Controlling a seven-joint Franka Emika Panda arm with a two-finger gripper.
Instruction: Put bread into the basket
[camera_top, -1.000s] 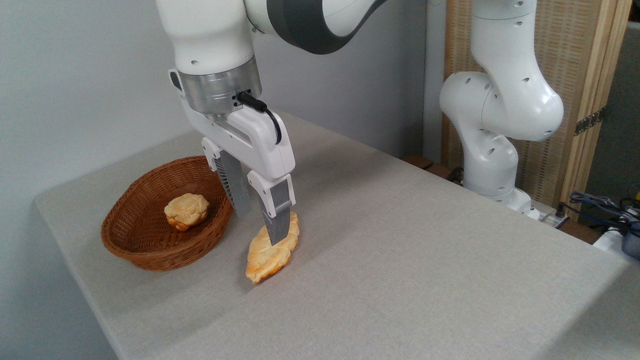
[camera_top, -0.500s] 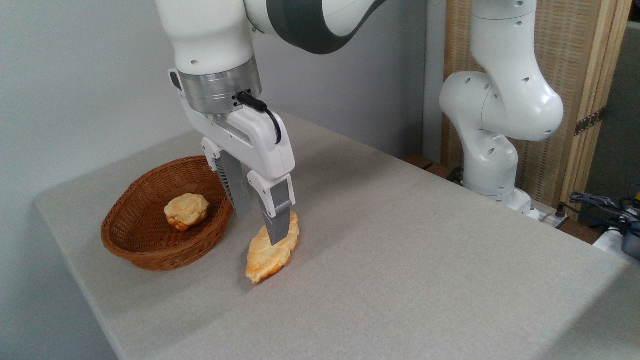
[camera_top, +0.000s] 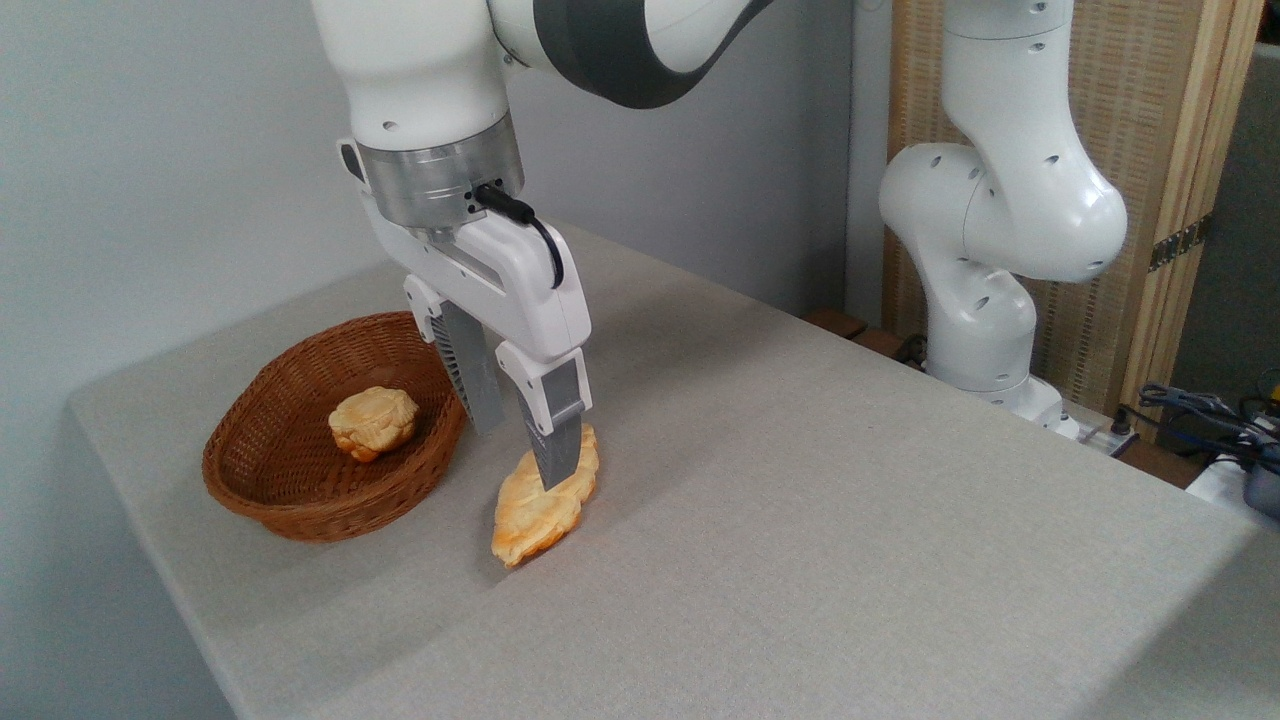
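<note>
The bread, a long flat golden-orange pastry, lies on the grey table just right of the basket. My gripper hangs straight down over its upper half, open, with the jaws well above it. The near finger stands in front of the pastry and hides part of it; the far finger shows against the basket's rim. The basket is oval brown wicker at the table's left end, with a round pale bun inside.
The arm's white base rises beyond the table's right rear edge. Cables and gear lie at the far right. A wall stands close behind the basket, and the table's left edge is near it.
</note>
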